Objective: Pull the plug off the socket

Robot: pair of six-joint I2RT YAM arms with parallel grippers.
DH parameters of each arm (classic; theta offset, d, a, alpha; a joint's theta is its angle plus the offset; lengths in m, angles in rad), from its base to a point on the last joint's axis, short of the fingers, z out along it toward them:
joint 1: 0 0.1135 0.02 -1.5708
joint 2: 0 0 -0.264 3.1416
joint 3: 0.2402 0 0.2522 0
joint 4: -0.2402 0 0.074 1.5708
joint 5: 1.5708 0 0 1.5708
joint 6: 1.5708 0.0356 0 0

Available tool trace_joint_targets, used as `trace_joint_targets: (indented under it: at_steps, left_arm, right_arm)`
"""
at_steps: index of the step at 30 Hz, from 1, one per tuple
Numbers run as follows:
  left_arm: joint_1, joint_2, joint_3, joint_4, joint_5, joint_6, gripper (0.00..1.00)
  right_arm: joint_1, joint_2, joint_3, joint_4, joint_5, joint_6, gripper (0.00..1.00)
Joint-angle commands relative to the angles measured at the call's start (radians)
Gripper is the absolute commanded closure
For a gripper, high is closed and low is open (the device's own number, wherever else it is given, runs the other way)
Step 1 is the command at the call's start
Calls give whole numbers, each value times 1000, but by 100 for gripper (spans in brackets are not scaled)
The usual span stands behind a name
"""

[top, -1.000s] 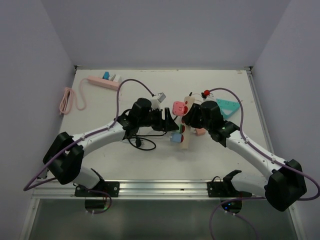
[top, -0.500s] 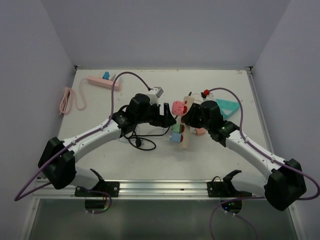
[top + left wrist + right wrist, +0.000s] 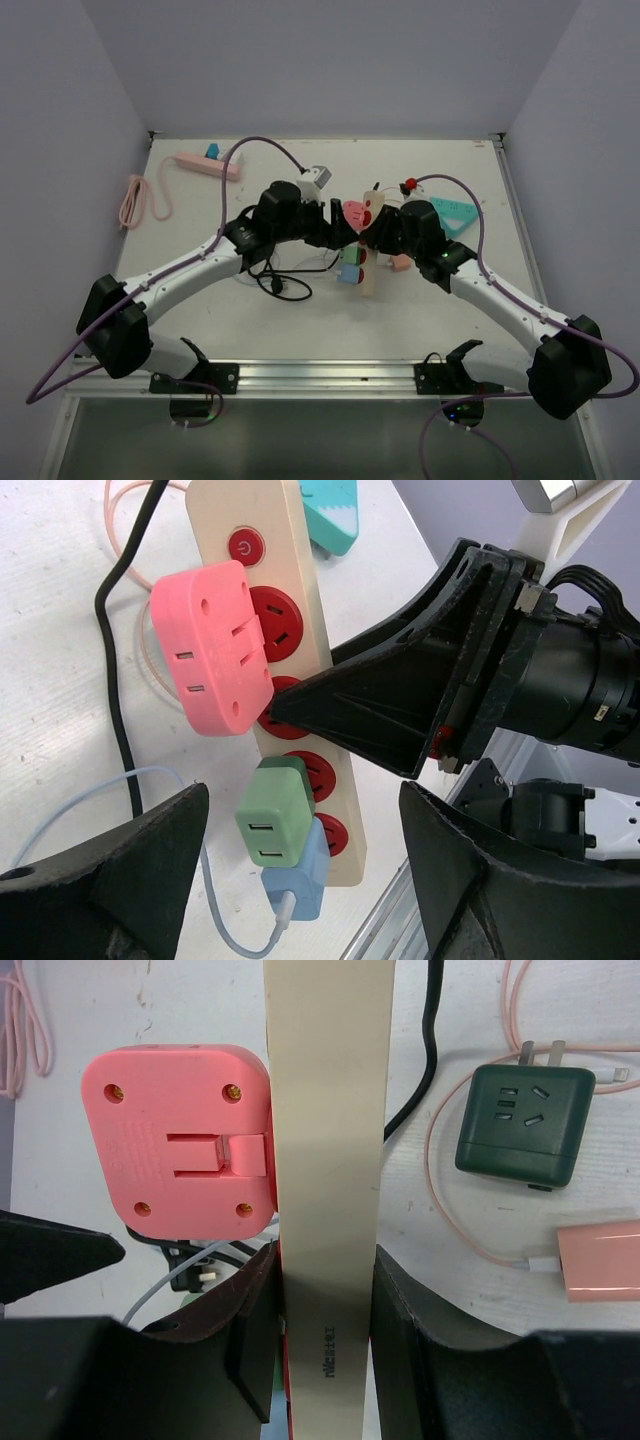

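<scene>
A beige power strip (image 3: 368, 278) with red sockets is tilted up off the table. My right gripper (image 3: 380, 238) is shut on its middle, with the black fingers (image 3: 250, 1330) pressed on both long sides of the strip (image 3: 325, 1110). A pink plug (image 3: 356, 212) sits in a socket near the strip's switch end; it also shows in the left wrist view (image 3: 210, 650) and from behind (image 3: 180, 1130). A green plug (image 3: 272, 810) and a blue plug (image 3: 297, 885) sit lower on the strip (image 3: 290, 590). My left gripper (image 3: 338, 232) is open and empty, just left of the pink plug (image 3: 302, 792).
A dark green adapter (image 3: 520, 1120) and a pink adapter (image 3: 600, 1260) with thin pink cable lie on the table under the strip. A black cable (image 3: 282, 286) lies front left. A pink power strip (image 3: 205, 163) and coiled pink cord (image 3: 133, 200) lie far left, a teal triangle (image 3: 456, 213) right.
My left gripper has moved up and slightly toward the back, closing in on the pink plug. The right gripper keeps holding the strip almost still.
</scene>
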Motion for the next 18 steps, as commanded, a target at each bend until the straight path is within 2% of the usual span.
trace_joint_targets:
  at_steps: [1, 10, 18]
  left_arm:
    - [-6, 15, -5, 66, 21, -39, 21]
    - [-13, 69, -45, 117, 78, -92, 30]
    - [-14, 101, -68, 95, 98, -104, 32]
  right_arm:
    - [3, -16, 66, 112, -29, 17, 100]
    - [3, -19, 57, 123, -32, 26, 100]
    - [3, -20, 72, 130, -24, 25, 100]
